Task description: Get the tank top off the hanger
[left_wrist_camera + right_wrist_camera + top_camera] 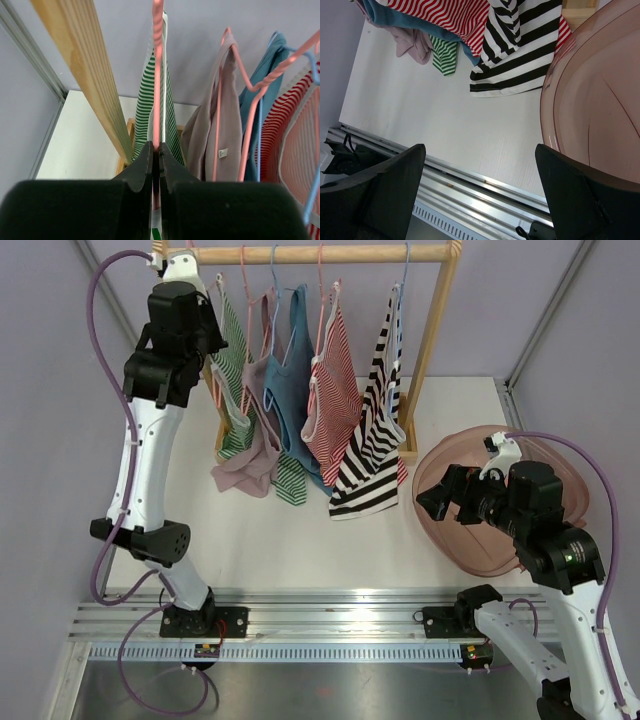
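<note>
Overhead, the white bench (300, 540) fills most of the view, with both arm bases at its near edge. A wooden rack (300, 254) stands at the far side, its horizontal rail carrying five hung garments. The left arm (150, 460) rises tall along the left side and reaches up to the left end of the rail. The right arm (560, 550) is folded low on the right, over a translucent pink basin (455, 540) that sits on the bench to the right of the rack.

From left to right the rail holds a green-striped tank top (235, 390), a mauve top (255, 440), a blue top (295, 390), a red-striped top (335, 400) and a black-and-white striped top (370, 450). Their lower hems trail onto the bench. The green-striped tank top hangs nearest the left post of the rack, on a pink hanger (157, 75).

In the left wrist view, the left gripper (156, 147) has its fingers clenched on the wire of the pink hanger, just below the green-striped fabric, with the post close on its left. In the right wrist view, the right gripper (480, 147) has its fingers released and spread wide above the bench, the basin rim beside the right-hand finger (570, 190).
</note>
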You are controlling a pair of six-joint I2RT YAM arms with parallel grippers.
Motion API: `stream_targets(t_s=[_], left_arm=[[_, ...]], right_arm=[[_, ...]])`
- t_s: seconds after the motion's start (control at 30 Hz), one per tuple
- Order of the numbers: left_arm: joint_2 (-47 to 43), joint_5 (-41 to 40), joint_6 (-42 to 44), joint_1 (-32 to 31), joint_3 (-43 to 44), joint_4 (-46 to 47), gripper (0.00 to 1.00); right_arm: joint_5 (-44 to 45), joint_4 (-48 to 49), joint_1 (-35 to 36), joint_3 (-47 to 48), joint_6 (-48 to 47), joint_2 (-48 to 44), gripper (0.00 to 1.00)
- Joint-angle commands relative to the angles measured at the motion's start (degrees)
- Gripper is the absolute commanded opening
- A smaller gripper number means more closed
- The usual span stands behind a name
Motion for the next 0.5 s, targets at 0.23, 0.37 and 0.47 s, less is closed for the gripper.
stream_targets(t_s=[0.23,0.37,0.47], left_arm=[[-8.5,1.5,-1.0,0.1,1.7,5.4,0.0],[-13.0,2.5,-1.8,0.1,-3.7,3.8,0.0],[-19.6,4.5,-3.4,0.1,-9.7,3.7,0.0]], right_arm=[[-1.1,3.2,0.4,-0.8,-1.0,0.0,1.0],[-1.8,4.6,0.4,-1.8,-0.4,-0.2,0.99],[-3.7,5.8,0.5,-1.9,0.2,-0.1,0.99]])
